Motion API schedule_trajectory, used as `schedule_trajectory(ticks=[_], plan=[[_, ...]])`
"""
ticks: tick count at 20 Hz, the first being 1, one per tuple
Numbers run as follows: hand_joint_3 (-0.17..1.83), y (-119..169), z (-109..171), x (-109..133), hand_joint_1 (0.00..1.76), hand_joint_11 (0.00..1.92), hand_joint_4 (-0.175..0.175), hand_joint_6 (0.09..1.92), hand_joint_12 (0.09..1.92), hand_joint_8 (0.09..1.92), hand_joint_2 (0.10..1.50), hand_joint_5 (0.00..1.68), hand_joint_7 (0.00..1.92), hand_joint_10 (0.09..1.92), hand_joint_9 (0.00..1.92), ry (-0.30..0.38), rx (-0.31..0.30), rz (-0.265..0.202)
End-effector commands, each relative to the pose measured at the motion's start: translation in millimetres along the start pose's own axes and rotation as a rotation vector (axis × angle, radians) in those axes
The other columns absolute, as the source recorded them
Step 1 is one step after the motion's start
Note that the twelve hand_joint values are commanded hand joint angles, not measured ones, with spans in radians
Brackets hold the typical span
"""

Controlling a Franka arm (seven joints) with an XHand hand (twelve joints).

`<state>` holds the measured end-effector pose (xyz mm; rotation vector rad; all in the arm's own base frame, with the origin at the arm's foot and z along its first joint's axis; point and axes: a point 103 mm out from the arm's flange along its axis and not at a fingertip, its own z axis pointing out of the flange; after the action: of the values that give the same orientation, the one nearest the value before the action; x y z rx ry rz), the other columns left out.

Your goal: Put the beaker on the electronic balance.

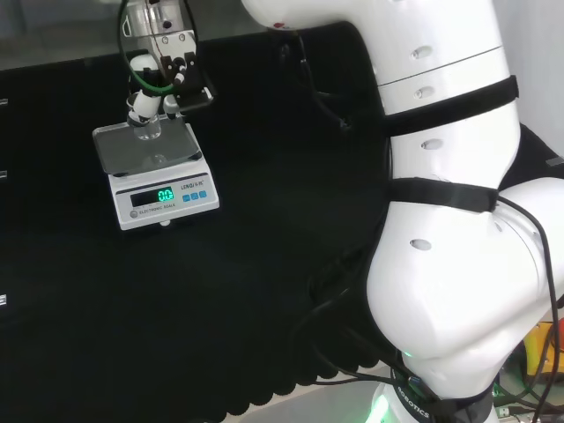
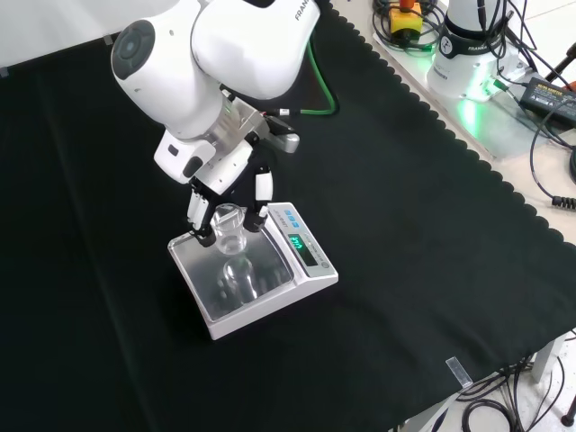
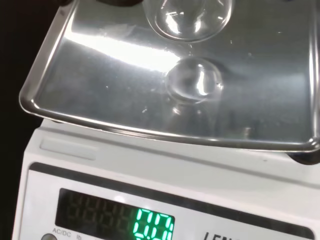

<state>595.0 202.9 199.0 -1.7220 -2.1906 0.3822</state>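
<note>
A small clear beaker (image 2: pixel 229 230) hangs a little above the steel pan (image 2: pixel 270 279) of the white electronic balance (image 2: pixel 310 270). My hand (image 2: pixel 225 171) comes down from above, its fingers curled round the beaker's sides. In the head view the hand (image 1: pixel 160 70) holds the beaker (image 1: pixel 147 130) over the far part of the balance (image 1: pixel 163 198). The wrist view shows the beaker's round base (image 3: pixel 192 17) apart from its reflection on the pan (image 3: pixel 100 65). The balance display glows green.
Black cloth (image 2: pixel 405 225) covers the bench around the balance. The arm's white links (image 1: pixel 449 220) stand at the right of the head view. Cables and the arm's base (image 2: pixel 468 54) lie past the cloth's scalloped edge.
</note>
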Motion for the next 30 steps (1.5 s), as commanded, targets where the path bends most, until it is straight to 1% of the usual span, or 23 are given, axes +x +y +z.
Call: schedule_trajectory(ticks=[1, 9, 16, 23, 26, 30], plan=[[0.53, 6.6, 4.3, -1.4, 0.97, 1.63, -0.175, 0.85, 0.58, 0.90, 0.91, 0.70, 1.00, 0.35, 1.53, 0.006, 0.003, 0.009], [0.53, 21.0, 19.7, -7.8, 0.97, 1.63, -0.175, 0.85, 0.57, 0.90, 0.91, 0.70, 1.00, 0.35, 1.53, 0.029, -0.010, 0.029], [0.53, 26.5, 23.5, -9.1, 0.97, 1.63, -0.175, 0.85, 0.57, 0.90, 0.91, 0.70, 1.00, 0.35, 1.54, 0.030, -0.001, 0.040], [0.53, 31.2, 27.5, -10.4, 0.97, 1.63, -0.175, 0.85, 0.57, 0.90, 0.90, 0.69, 1.00, 0.35, 1.54, 0.029, 0.023, 0.048], [0.53, 31.9, 28.3, -10.2, 0.94, 1.62, -0.175, 0.84, 0.57, 0.89, 0.89, 0.67, 0.99, 0.34, 1.54, 0.035, 0.031, 0.050], [0.55, 31.6, 27.6, -8.7, 0.88, 1.56, -0.175, 0.85, 0.61, 0.90, 0.84, 0.61, 0.95, 0.34, 1.53, 0.032, 0.032, 0.049]])
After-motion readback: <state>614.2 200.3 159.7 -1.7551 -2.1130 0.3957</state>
